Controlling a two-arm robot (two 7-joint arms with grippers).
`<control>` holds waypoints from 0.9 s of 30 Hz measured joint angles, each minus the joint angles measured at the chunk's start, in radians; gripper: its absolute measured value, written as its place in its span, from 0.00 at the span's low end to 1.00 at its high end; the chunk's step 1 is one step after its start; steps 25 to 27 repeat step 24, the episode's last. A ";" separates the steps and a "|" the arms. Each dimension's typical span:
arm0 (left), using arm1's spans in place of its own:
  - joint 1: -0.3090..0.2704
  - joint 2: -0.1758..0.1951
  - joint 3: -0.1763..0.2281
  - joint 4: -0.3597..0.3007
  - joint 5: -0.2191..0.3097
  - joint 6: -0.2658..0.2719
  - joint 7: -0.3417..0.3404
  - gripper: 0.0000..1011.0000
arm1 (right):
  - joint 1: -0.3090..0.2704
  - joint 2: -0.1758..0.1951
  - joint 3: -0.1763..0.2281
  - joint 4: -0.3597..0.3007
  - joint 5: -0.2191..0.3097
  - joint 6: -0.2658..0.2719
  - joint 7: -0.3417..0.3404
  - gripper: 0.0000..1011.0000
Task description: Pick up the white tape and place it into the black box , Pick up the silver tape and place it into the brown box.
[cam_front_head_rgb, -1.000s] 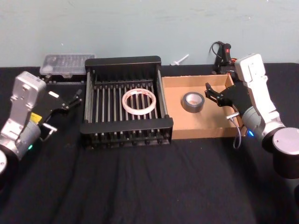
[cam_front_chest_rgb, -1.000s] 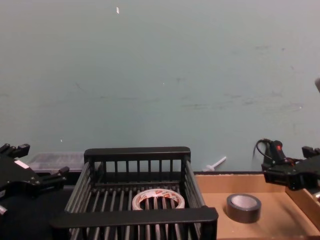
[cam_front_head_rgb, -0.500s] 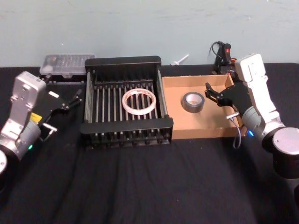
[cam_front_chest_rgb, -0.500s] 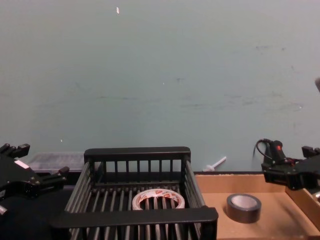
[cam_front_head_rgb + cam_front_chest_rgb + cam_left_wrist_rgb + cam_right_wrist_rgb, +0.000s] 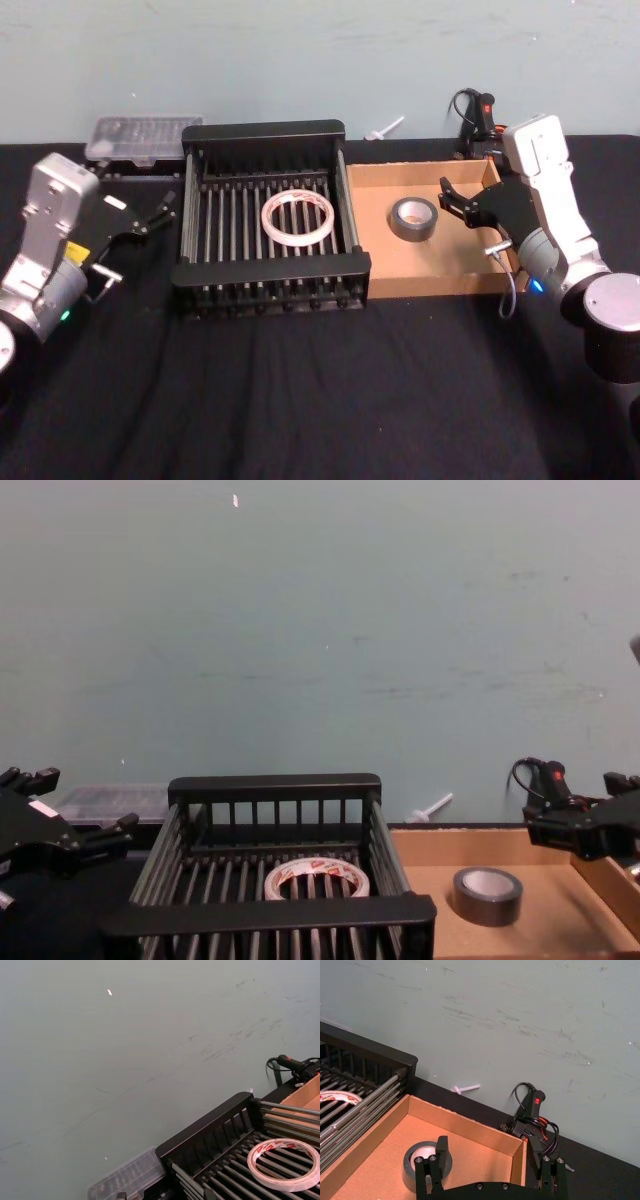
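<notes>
Whitish white tape [image 5: 297, 216] is seen in black box [image 5: 272, 290], frame centre | silver tape [image 5: 413, 218] in brown box [image 5: 430, 282] | left pincer [image 5: 165, 211] and right pincer [image 5: 449, 197]: fingers apart, empty.

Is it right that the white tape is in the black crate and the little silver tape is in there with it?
Not quite. The white tape does lie in the black crate, but the head view shows the silver tape lying in the brown cardboard box beside the crate, not in there with it.
</notes>
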 joint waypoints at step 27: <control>0.000 0.000 0.000 0.000 0.000 0.000 0.000 0.99 | 0.000 0.000 0.000 0.000 0.000 0.000 0.000 0.99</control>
